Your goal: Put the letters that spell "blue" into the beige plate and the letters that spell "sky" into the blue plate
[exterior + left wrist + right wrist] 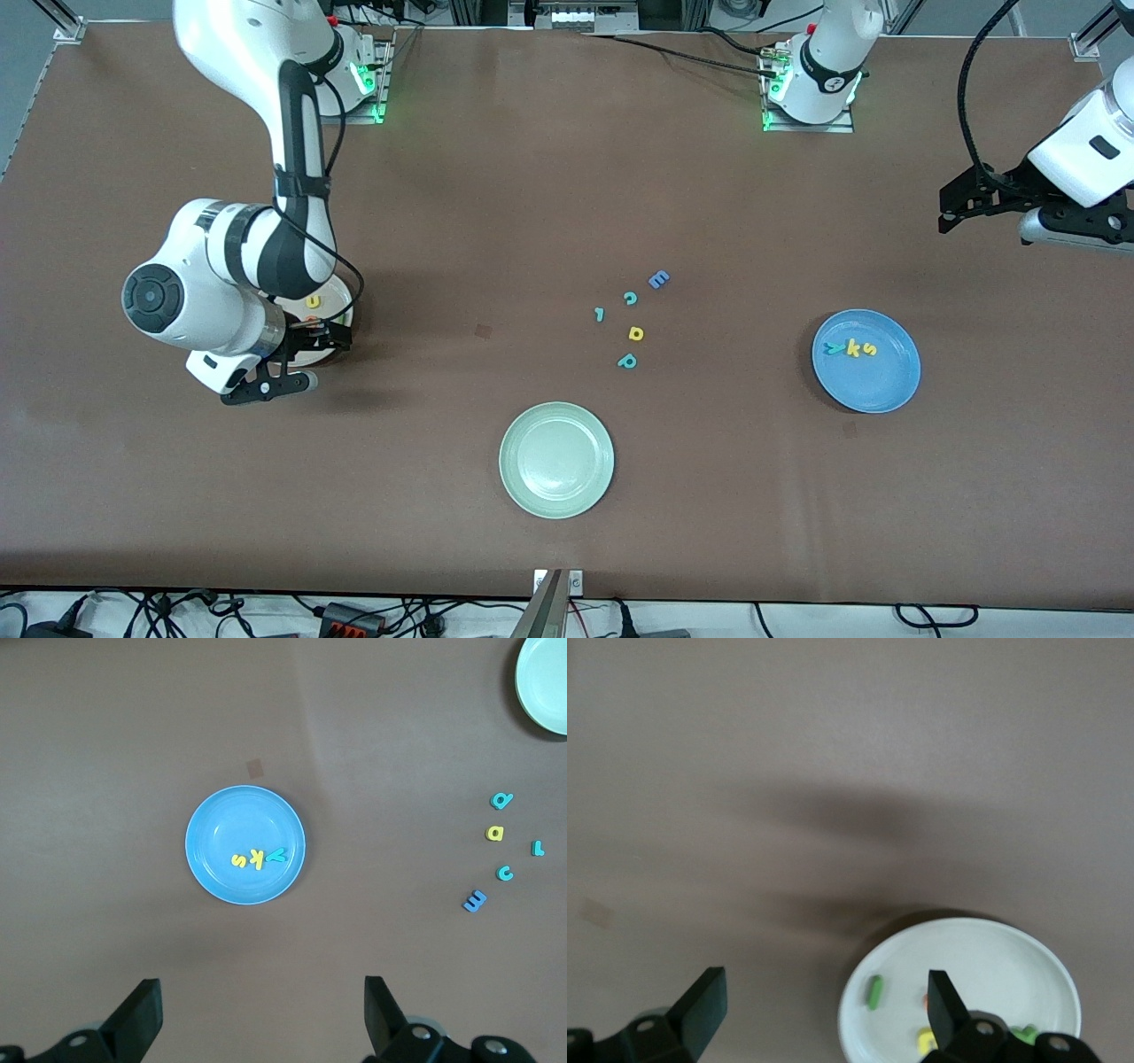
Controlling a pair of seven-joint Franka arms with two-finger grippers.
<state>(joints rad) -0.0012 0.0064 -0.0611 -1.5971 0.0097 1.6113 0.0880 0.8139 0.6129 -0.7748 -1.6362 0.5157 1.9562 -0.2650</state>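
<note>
Brown matte table (532, 195), we see foam letters y, k, s on the blue plate (873, 390), both grippers spread wide, right gripper (332, 341) over the beige plate (341, 312), left gripper (961, 208) waiting aloft.

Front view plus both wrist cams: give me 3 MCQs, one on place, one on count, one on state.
1. Where are the s, k and y?
A. in the blue plate
B. in the green plate
C. loose on the table

2. How many loose letters lie on the table between the plates?
A. two
B. five
C. eight

3. How do the right gripper's jaws stand?
A. shut on a letter
B. shut on the plate rim
C. open, holding nothing

Answers:
1 A: the three letters lie together in the blue plate, toward the left arm's end; the green plate holds none.
2 B: five loose letters show in the front view.
3 C: the right gripper hangs over the beige plate with jaws apart and nothing between them. The left gripper is also open.
</note>
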